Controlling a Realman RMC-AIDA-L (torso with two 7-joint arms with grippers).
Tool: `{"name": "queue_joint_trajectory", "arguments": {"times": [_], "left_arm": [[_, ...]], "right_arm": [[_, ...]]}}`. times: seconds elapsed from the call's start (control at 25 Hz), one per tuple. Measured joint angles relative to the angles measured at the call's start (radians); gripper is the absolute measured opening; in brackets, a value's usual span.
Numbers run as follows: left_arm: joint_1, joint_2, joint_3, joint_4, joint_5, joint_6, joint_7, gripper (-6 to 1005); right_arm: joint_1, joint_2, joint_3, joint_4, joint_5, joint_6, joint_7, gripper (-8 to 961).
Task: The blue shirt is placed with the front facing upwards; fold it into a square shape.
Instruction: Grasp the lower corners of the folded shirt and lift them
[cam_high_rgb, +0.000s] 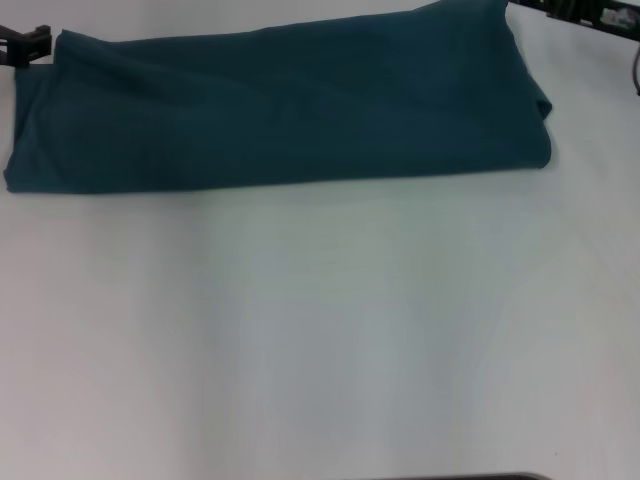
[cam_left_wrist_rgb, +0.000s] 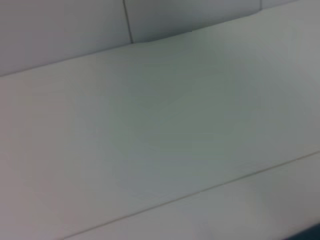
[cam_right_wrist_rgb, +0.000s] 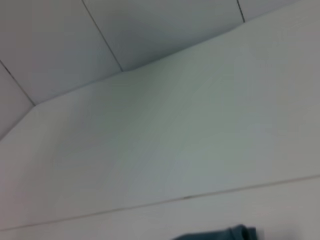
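Stretching across the near and middle ground in the head view is a bare white table (cam_high_rgb: 320, 340), with nothing lying between the robot and the cloth. Farther back, the blue shirt (cam_high_rgb: 280, 110) lies folded into a long band running from the left side almost to the right, its plain side up and no print showing; the right end bulges in a rounded fold. At the far left corner of the shirt sits a dark piece of the left gripper (cam_high_rgb: 28, 45), touching or just beside the cloth; its jaws cannot be made out. At the far right top edge, dark parts of the right gripper (cam_high_rgb: 575, 12) show, jaws likewise unreadable. The right wrist view catches a sliver of shirt.
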Motion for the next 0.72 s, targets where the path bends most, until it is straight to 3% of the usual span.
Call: {"name": "queue_joint_trajectory", "arguments": {"times": [0.16, 0.48, 0.72], "left_arm": [[0.031, -0.002, 0.024, -0.049, -0.011, 0.087, -0.024, 686], [0.144, -0.001, 0.182, -0.167, -0.089, 0.213, -0.049, 683], [0.187, 0.002, 0.182, -0.186, -0.166, 0.275, -0.058, 691]], "right_arm": [[-0.033, -0.036, -0.004, 0.0, -0.006, 0.085, 0.047, 794], [-0.082, -0.097, -0.007, 0.051, -0.091, 0.213, 0.17, 798], [-0.06, -0.132, -0.005, 0.086, -0.257, 0.292, 0.323, 800]]}}
